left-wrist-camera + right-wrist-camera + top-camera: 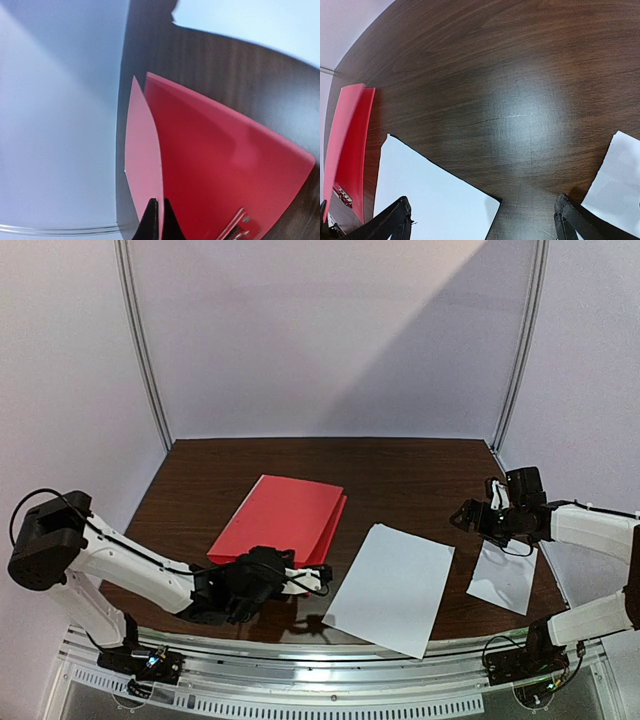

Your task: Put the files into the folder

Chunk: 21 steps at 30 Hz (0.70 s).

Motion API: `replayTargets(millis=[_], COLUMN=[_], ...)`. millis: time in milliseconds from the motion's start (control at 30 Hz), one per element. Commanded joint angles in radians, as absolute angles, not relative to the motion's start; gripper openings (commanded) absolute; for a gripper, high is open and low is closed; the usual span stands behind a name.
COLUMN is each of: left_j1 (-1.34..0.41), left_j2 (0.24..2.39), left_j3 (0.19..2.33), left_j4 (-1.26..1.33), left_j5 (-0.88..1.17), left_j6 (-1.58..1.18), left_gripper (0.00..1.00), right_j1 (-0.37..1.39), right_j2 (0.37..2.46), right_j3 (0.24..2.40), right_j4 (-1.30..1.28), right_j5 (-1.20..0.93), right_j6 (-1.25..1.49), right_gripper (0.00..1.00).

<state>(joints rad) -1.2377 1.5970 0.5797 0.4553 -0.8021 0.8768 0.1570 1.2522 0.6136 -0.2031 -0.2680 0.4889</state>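
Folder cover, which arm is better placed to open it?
Left: the left gripper is shut on the folder, at its upper flap; the right gripper hangs open near the small sheet.

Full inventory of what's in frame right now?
folder: 1, red, centre-left of the table, top cover raised at the near edge
clip: 1 seen, metal, inside folder
large sheet: 1, white, flat, right of folder
small sheet: 1, white, flat, near right edge
table: 1, dark brown wood
left pincer: 1, black, shut on folder's cover edge
right pincer: 1, black, open, empty, beside small sheet
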Motion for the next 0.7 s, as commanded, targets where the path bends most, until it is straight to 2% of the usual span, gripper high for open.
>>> replayTargets(millis=[0, 300, 667], left_j1=[-1.223, -1.175, -1.003], left_j2=[1.485, 1.225, 0.795], left_j3=[0.63, 0.618, 0.442], left_j4=[0.389, 0.318, 0.228], left_j5=[-0.785, -0.793, -0.868], left_j6=[0.744, 0.418, -0.116], left_gripper=[0.0, 0.01, 0.15], right_j1=[0.161, 0.16, 0.161], right_j2=[1.262, 1.275, 1.299], right_j3=[0.612, 0.63, 0.644], right_j4=[-0.225, -0.233, -0.23], right_j5=[-0.262, -0.269, -0.292], right_j6=[0.471, 0.466, 0.471], right_gripper=[0.99, 0.99, 0.99])
